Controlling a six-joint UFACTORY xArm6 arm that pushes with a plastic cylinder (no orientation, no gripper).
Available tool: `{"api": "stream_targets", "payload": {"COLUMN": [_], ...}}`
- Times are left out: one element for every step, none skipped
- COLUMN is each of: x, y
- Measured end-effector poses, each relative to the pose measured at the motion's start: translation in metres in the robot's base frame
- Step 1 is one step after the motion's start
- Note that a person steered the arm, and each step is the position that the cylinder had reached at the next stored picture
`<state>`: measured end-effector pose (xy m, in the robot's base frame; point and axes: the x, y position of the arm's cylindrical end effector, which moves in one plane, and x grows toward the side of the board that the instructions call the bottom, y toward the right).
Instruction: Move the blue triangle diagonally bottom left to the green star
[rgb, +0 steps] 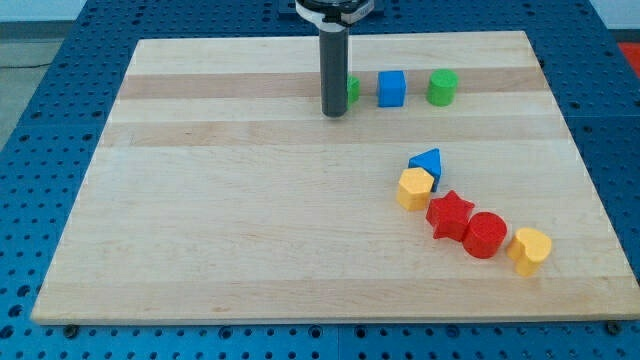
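lying nearest the view's bottom edge, on the right side of the wooden board (250, 230), is a yellow block (529, 250) with a rounded, heart-like outline. up and to its left sits a red cylinder (485, 235), close beside it, and the red star (450, 214) comes next in the same slanting line, touching or almost touching the cylinder. further up and left again is a yellow hexagon-like block (414, 188), and pressed against its upper right corner is the blue triangle (427, 163), which is the top end of this slanting chain of five.

well apart from that group, a row of blocks lies near the view's top. rightmost is a green cylinder-like block (441, 88), to its left a blue cube (391, 88), and further left a green block (351, 89) that is mostly hidden behind the rod, so its shape cannot be made out.

the rod is dark and upright, coming down from the view's top centre, and the tip (334, 113) rests at the board just left of that hidden green block; whether it touches the block cannot be told. the tool has no jaws, so nothing is gripped, and it is well away from the blue triangle, which lies down and to the right of it. around the board, a blue perforated table (30, 150) shows on all sides.
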<state>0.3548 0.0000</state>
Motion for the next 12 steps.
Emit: {"api": "stream_targets", "payload": {"x": [0.025, 0.042, 0.044, 0.06, 0.09, 0.092, 0.099, 0.114, 0.113, 0.107, 0.111, 0.111], "y": [0.007, 0.049, 0.117, 0.165, 0.16, 0.128, 0.106, 0.088, 0.049, 0.01, -0.014, -0.052]}}
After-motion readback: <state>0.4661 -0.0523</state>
